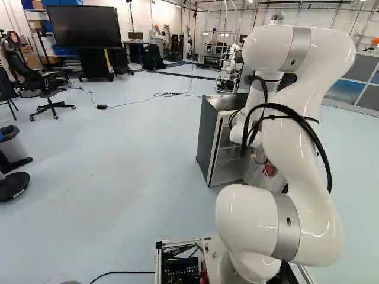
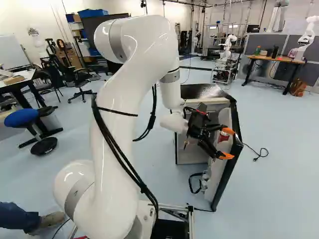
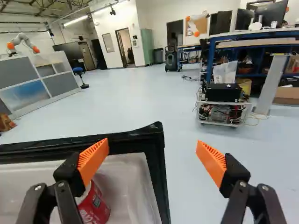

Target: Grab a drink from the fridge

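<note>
In the right base view my gripper [image 2: 230, 144] reaches over the open door [image 2: 224, 169] of the small fridge [image 2: 192, 154]; the fridge's dark side [image 1: 207, 133] shows in the left base view. The wrist view has the gripper [image 3: 153, 158] standing wide open, its orange pads far apart. A red can [image 3: 96, 207] sits in the white inner side of the door, low beside one finger and partly hidden by it, not between the pads. The door's black edge [image 3: 156, 154] runs through the gap ahead of the fingers.
Farther off, a wheeled cart [image 3: 222, 109] stands on the floor ahead of the gripper. A cable [image 2: 259, 153] lies beside the fridge door. Office chairs [image 1: 50, 89] and a blue stool [image 2: 22, 118] are off to one side. Another robot [image 2: 304, 40] stands by a far table.
</note>
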